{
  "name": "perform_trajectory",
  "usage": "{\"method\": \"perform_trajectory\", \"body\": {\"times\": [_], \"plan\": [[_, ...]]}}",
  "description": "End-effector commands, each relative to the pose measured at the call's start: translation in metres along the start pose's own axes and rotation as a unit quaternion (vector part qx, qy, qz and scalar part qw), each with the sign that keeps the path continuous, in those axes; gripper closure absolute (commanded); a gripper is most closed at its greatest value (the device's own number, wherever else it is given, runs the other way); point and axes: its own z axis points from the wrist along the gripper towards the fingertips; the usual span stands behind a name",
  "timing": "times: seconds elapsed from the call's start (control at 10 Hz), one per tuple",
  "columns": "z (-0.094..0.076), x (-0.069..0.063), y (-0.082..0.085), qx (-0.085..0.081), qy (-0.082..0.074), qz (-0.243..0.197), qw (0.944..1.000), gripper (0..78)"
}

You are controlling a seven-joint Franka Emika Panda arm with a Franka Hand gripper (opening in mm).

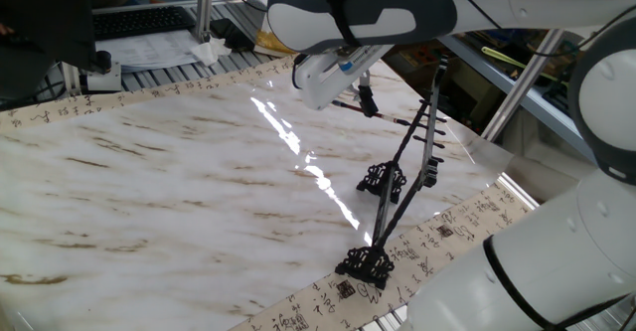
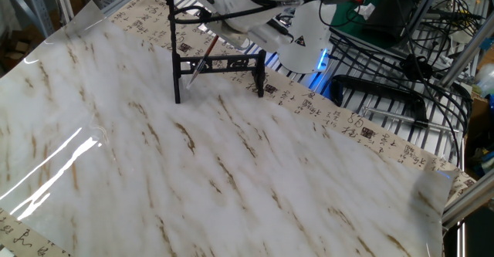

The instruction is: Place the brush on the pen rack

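Brush: the brush (image 1: 383, 115) is seen in one fixed view as a thin dark shaft running level from the gripper toward the pen rack; in the other fixed view (image 2: 199, 62) only its lower part is shown, slanting down below the gripper with a pale tip, in front of the rack's low crossbar.
Gripper: the gripper (image 1: 364, 100) is seen with its dark fingers closed on the brush shaft; in the other fixed view (image 2: 218, 37) the fingers are hidden behind the white wrist housing, so the grip cannot be read there.
Pen rack: the pen rack (image 1: 402, 167) stands just beyond and below the gripper; in one fixed view the two scrolled feet, the thin posts and the pegs of the upper bar are shown, with the brush end reaching close to the pegs; whether it touches them cannot be told. In the other fixed view (image 2: 220, 64) the lower crossbar and two legs are shown, while the upper bar is covered by the arm.
Table: the marble-patterned table (image 1: 179, 182) is spread under the gripper, with a calligraphy-printed border (image 2: 355, 126) at its edge.
Arm: the white arm (image 1: 368, 13) is held over the rack from above.
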Motion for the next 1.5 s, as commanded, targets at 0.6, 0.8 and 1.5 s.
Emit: {"method": "perform_trajectory", "body": {"times": [0.6,0.8,1.5], "plan": [[0.005,0.0,-0.01,0.003,-0.01,0.001,0.9999,76.4],[0.008,0.004,-0.011,0.002,-0.01,0.0,0.9999,76.4],[0.02,0.015,-0.013,0.007,-0.021,0.001,0.9998,76.4]]}}
